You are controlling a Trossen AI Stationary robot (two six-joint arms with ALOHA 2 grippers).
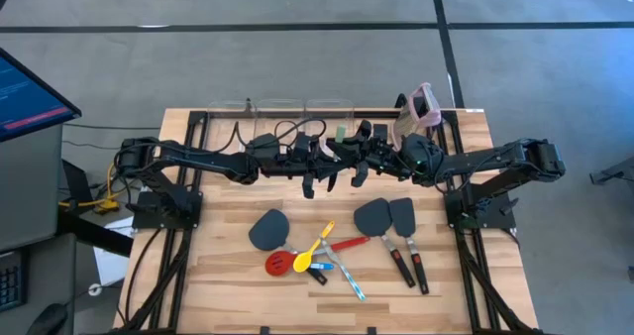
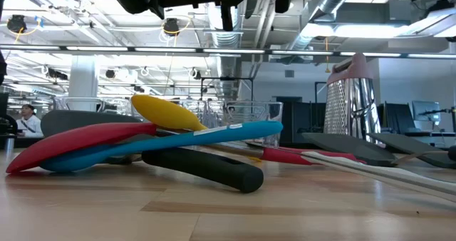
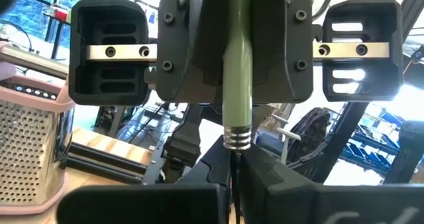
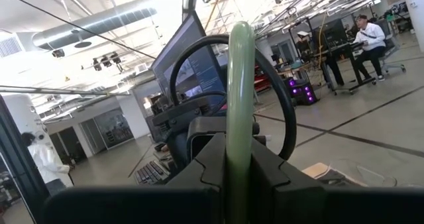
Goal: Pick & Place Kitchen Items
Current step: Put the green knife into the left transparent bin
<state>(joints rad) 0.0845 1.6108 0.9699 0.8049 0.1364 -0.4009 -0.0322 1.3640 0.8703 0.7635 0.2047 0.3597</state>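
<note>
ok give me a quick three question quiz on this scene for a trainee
1. True or false: the grater lies flat on the table.
2. How many dark spatulas lie on the table?
3. The left gripper and right gripper both clamp: A red slotted spoon, B green-handled tool, C yellow spoon.
Key: 1 false, it stands upright; 2 three; 3 B.

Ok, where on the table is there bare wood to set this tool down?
Bare wood lies left of the lone dark spatula, toward the table's left edge, and right of the two spatulas, near the right edge. The middle front is crowded: red slotted spoon, yellow spoon, blue spoon.
</note>
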